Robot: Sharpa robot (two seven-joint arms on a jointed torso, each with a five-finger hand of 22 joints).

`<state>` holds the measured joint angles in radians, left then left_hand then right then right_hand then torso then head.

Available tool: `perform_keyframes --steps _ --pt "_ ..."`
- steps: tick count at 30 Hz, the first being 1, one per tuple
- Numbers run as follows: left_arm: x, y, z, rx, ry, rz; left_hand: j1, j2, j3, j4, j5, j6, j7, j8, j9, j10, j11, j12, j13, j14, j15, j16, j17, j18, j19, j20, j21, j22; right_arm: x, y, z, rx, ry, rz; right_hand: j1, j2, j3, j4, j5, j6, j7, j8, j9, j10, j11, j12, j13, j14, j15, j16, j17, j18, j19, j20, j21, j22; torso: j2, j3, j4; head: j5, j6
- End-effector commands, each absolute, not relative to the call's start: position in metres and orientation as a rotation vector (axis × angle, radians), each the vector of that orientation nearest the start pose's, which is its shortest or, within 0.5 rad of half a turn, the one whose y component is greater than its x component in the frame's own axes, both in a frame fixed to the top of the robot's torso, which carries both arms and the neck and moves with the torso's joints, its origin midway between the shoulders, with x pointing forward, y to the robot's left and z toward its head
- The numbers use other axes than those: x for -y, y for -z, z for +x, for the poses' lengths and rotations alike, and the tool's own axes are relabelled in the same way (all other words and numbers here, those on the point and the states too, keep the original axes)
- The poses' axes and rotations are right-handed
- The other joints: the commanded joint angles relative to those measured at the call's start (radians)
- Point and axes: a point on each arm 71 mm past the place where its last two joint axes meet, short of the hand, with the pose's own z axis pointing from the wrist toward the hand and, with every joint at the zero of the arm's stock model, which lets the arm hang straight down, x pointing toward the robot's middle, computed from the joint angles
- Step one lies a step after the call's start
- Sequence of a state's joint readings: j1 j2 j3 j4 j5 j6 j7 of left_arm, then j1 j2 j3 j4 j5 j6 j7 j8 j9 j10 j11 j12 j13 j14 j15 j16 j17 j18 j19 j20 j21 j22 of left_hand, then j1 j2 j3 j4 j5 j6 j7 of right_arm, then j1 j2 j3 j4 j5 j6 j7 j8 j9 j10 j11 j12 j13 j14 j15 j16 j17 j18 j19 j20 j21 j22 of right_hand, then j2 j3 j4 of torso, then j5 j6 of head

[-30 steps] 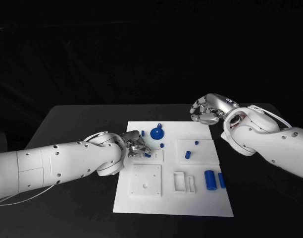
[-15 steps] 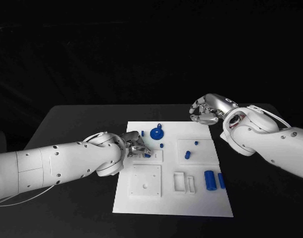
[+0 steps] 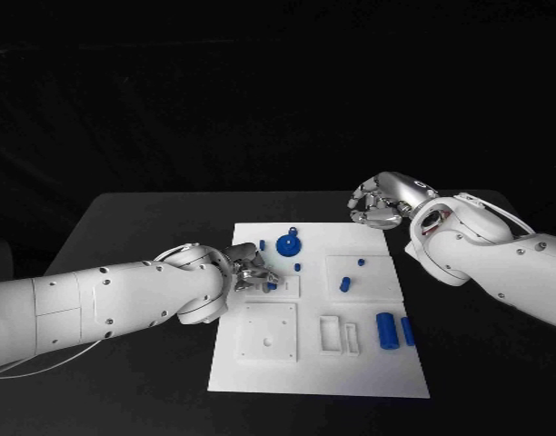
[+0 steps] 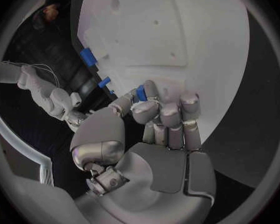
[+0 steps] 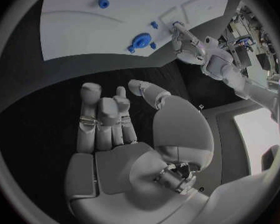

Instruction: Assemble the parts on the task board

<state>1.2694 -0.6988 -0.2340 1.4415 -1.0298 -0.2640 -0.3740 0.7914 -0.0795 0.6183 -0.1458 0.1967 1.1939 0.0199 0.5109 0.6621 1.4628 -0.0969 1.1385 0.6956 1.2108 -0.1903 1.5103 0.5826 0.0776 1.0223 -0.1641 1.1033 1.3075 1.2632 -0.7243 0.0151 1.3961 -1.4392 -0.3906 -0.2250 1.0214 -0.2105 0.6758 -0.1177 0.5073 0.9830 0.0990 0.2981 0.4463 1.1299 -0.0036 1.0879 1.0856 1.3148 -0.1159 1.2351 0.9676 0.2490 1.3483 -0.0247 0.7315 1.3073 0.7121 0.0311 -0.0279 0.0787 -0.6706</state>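
The white task board (image 3: 357, 363) lies mid-table with several blue parts on it. My left hand (image 3: 250, 267) hovers over the board's left edge, fingers curled, and pinches a small blue part (image 3: 271, 285) at its fingertips; the left wrist view shows that blue part (image 4: 140, 92) between thumb and fingers of the left hand (image 4: 159, 129). My right hand (image 3: 381, 205) hangs by the board's far right corner, fingers curled in on nothing; the right wrist view shows the right hand (image 5: 115, 134) with a bare palm.
On the board lie a blue round disc (image 3: 289, 242), small pegs (image 3: 343, 283), a thick blue cylinder (image 3: 384, 329) and a thinner one (image 3: 407, 331). A white square plate (image 3: 266, 331) and narrow slots (image 3: 337, 334) sit near the front.
My left hand has crept slightly toward the near side along the board's left edge, still holding the small blue part. The right hand has stayed put.
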Motion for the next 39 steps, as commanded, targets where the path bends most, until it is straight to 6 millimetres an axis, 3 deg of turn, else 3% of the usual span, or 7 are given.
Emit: perform_keyframes --steps 1,10,11,15,24,32,39 --pt "-0.1688 0.2535 0.4786 -2.135 0.547 -0.241 -0.001 -0.013 -0.002 0.01 -0.008 0.078 -0.067 0.006 -0.002 -0.067 -0.059 0.005 -0.002 0.039 -0.049 0.0 -0.001 0.009 -0.004 -0.109 -0.003 0.006 0.1856 0.1366 0.5289 -1.529 -0.567 -0.014 -0.004 0.003 0.004 0.004 0.003 -0.001 0.008 0.002 -0.001 -0.002 -0.003 -0.001 -0.002 -0.003 0.0 -0.006 0.001 0.013 -0.001 -0.009 -0.006 0.013 0.0 0.0001 -0.0006 0.0 0.0" --pt "-0.1686 0.2531 0.479 -2.13 0.548 -0.245 -0.004 -0.02 -0.003 0.019 -0.023 0.077 -0.067 0.006 -0.003 -0.068 -0.058 0.006 -0.004 0.038 -0.051 0.0 -0.001 0.01 -0.004 -0.109 -0.004 0.006 0.185 0.1365 0.5287 -1.529 -0.568 -0.015 -0.004 0.003 0.004 0.005 0.003 -0.001 0.008 0.002 -0.001 -0.002 -0.003 -0.001 -0.002 -0.003 0.0 -0.006 0.001 0.013 -0.001 -0.009 -0.006 0.013 0.0 0.0005 -0.001 -0.001 0.003" --pt "-0.1688 0.2531 0.4791 -2.129 0.547 -0.246 -0.005 -0.028 -0.002 0.03 -0.093 0.076 -0.069 0.007 -0.004 -0.069 -0.058 0.006 -0.006 0.037 -0.052 0.0 -0.002 0.011 -0.005 -0.11 -0.005 0.006 0.1849 0.1365 0.5287 -1.529 -0.568 -0.015 -0.004 0.003 0.004 0.005 0.003 -0.001 0.008 0.002 -0.001 -0.002 -0.003 -0.001 -0.002 -0.003 0.0 -0.006 0.001 0.013 -0.001 -0.009 -0.006 0.013 0.0 0.0007 -0.001 -0.001 0.003" --pt "-0.1694 0.2531 0.4792 -2.13 0.547 -0.249 -0.018 -0.056 -0.005 0.064 -0.144 0.074 -0.067 0.01 -0.007 -0.07 -0.059 0.009 -0.012 0.036 -0.054 0.0 -0.002 0.012 -0.006 -0.11 -0.006 0.006 0.1852 0.1365 0.5288 -1.529 -0.568 -0.014 -0.004 0.003 0.004 0.005 0.003 -0.001 0.008 0.002 -0.001 -0.002 -0.003 -0.001 -0.002 -0.003 0.0 -0.007 0.001 0.013 -0.001 -0.009 -0.006 0.013 0.0 0.0002 -0.0012 -0.003 0.002" --pt "-0.1696 0.2535 0.4786 -2.138 0.554 -0.251 -0.027 -0.087 -0.007 0.091 -0.148 0.07 -0.067 0.013 -0.006 -0.071 -0.059 0.01 -0.015 0.033 -0.055 0.0 -0.002 0.014 -0.006 -0.11 -0.005 0.006 0.185 0.1365 0.5287 -1.528 -0.569 -0.014 -0.004 0.002 0.004 0.004 0.003 -0.001 0.008 0.002 -0.001 -0.002 -0.003 -0.001 -0.002 -0.003 0.0 -0.007 0.001 0.013 -0.001 -0.009 -0.006 0.013 0.0 -0.0001 0.0004 -0.006 0.003" --pt "-0.1704 0.2533 0.4791 -2.133 0.553 -0.259 -0.026 -0.091 -0.006 0.095 -0.148 0.068 -0.067 0.013 -0.006 -0.071 -0.059 0.009 -0.015 0.033 -0.055 0.0 -0.002 0.015 -0.006 -0.11 -0.005 0.006 0.1842 0.1368 0.5291 -1.528 -0.569 -0.015 -0.004 0.002 0.004 0.004 0.003 -0.002 0.008 0.002 -0.001 -0.002 -0.003 -0.001 -0.002 -0.003 0.0 -0.007 0.001 0.013 -0.001 -0.009 -0.006 0.013 0.0 -0.0003 0.0005 -0.006 0.003" --pt "-0.1721 0.253 0.4799 -2.128 0.545 -0.268 -0.034 -0.131 0.009 0.15 -0.148 0.064 -0.066 0.017 -0.004 -0.07 -0.058 0.009 -0.02 0.032 -0.058 0.0 -0.003 0.017 -0.004 -0.11 -0.004 0.005 0.1839 0.1371 0.529 -1.53 -0.57 -0.016 -0.004 0.002 0.004 0.004 0.003 -0.002 0.008 0.002 -0.001 -0.002 -0.003 -0.001 -0.002 -0.003 0.0 -0.007 0.001 0.013 -0.002 -0.009 -0.006 0.013 0.0 -0.0006 -0.0002 -0.006 0.005"
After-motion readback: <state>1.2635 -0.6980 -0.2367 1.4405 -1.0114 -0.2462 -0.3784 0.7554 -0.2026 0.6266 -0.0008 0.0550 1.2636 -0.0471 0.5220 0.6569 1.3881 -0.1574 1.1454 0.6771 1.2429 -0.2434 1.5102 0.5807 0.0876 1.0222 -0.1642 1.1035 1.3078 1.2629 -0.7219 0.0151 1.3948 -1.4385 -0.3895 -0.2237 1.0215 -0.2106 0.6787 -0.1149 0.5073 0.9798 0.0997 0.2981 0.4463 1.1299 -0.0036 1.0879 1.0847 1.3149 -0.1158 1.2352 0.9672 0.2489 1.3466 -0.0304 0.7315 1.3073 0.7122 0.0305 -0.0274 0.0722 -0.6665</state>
